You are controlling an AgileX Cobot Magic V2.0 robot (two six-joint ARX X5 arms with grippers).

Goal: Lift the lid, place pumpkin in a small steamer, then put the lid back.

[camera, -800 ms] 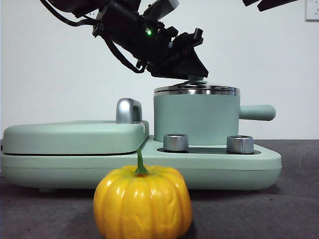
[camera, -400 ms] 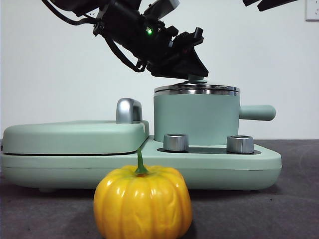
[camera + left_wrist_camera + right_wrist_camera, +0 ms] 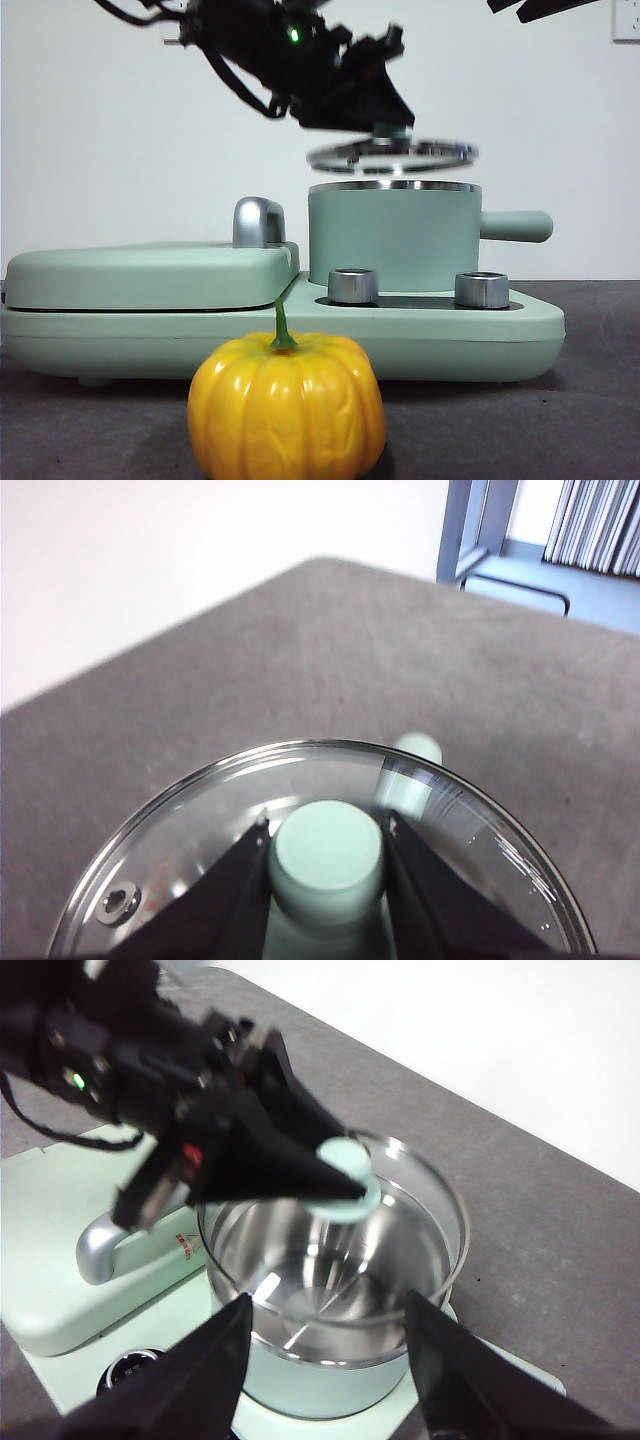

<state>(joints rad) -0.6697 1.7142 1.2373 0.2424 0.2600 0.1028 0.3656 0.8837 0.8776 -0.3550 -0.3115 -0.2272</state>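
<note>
Lid (image 3: 391, 154) held above small steamer (image 3: 392, 235) by left tool (image 3: 327, 845).

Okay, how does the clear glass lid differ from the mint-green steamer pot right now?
The clear glass lid hangs tilted in the air, held by its knob in the left tool; the mint-green steamer pot stands upright on its base. The lid is a flat disc, the pot a deep, open cylinder. Both have steel rims.
</note>
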